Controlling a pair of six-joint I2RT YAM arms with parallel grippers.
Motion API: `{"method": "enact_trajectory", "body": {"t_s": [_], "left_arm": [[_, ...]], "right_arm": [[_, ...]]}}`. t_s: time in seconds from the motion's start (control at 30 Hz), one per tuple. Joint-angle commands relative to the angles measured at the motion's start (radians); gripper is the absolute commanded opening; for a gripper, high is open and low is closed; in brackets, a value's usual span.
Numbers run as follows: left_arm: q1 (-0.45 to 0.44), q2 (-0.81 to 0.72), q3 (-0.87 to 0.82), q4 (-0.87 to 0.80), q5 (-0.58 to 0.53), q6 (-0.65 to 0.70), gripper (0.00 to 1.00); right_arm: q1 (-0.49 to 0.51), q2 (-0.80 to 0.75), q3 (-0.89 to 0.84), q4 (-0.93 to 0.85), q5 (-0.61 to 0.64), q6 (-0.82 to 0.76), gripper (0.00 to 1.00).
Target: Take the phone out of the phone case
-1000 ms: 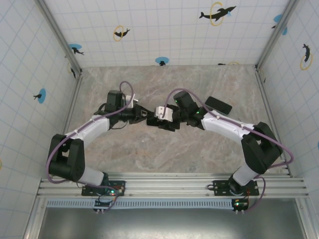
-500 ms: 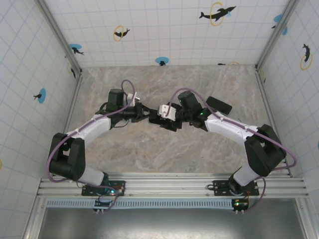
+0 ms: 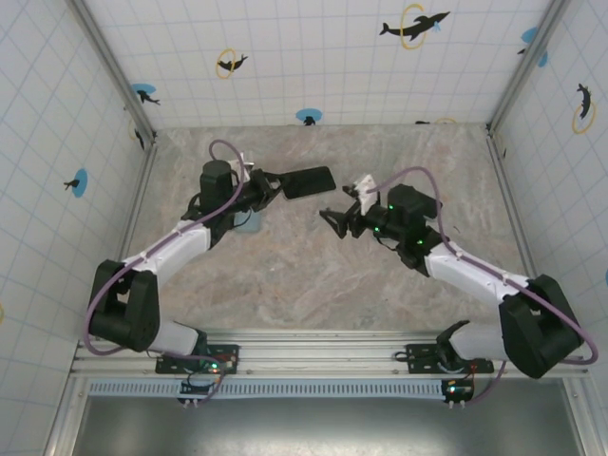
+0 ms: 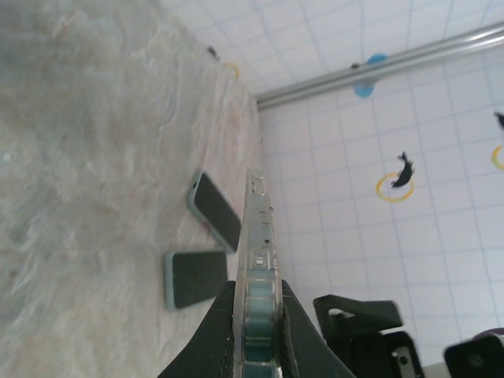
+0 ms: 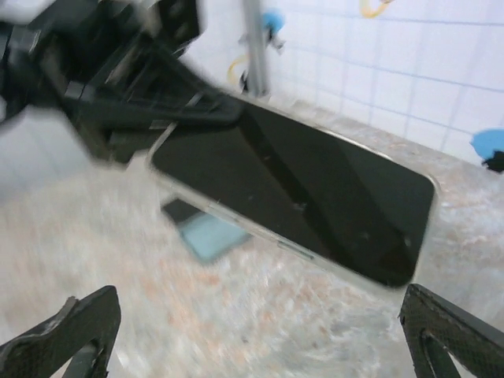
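The phone [image 3: 309, 180], a dark slab in a clear phone case, hangs above the table at the back centre, and my left gripper [image 3: 275, 183] is shut on its left end. The left wrist view has it edge-on [image 4: 257, 220], pinched between the two black fingers of the left gripper [image 4: 258, 287]. From the right wrist the phone [image 5: 291, 185] lies slantwise, its dark screen and clear rim plain to see. My right gripper [image 3: 336, 220] stands open to the right of the phone, apart from it, nothing between its fingers [image 5: 75, 335].
A light blue cased phone [image 3: 245, 224] lies on the marble table under the left arm and shows in the right wrist view as the light blue cased phone [image 5: 206, 235]. Two dark phones with light blue rims [image 4: 216, 209] [image 4: 194, 277] lie beyond the held one. Tiled walls [image 3: 313, 57] enclose the table.
Both grippers met on the phone at the centre. The right gripper has opened and drawn back right, letting go. The left gripper has carried the phone back.
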Motion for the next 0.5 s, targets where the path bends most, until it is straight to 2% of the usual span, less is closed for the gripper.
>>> {"method": "enact_trajectory", "body": {"t_s": [0.0, 0.1, 0.2, 0.33, 0.47], "left_arm": [[-0.082, -0.061, -0.022, 0.172, -0.170, -0.089, 0.00], [-0.165, -0.077, -0.044, 0.236, -0.303, -0.105, 0.00], [-0.244, -0.079, -0.054, 0.302, -0.414, -0.118, 0.00], [-0.337, -0.062, -0.042, 0.379, -0.522, -0.118, 0.00], [-0.404, -0.034, -0.035, 0.459, -0.591, -0.146, 0.00]], "right_arm": [[-0.001, -0.038, -0.082, 0.321, 0.064, 0.601, 0.92], [0.016, -0.038, -0.145, 0.440, 0.149, 0.877, 0.89], [0.056, -0.041, -0.189, 0.462, 0.264, 1.037, 0.85], [0.097, -0.020, -0.206, 0.558, 0.343, 1.133, 0.81], [0.110, -0.001, -0.204, 0.628, 0.381, 1.206, 0.72]]}}
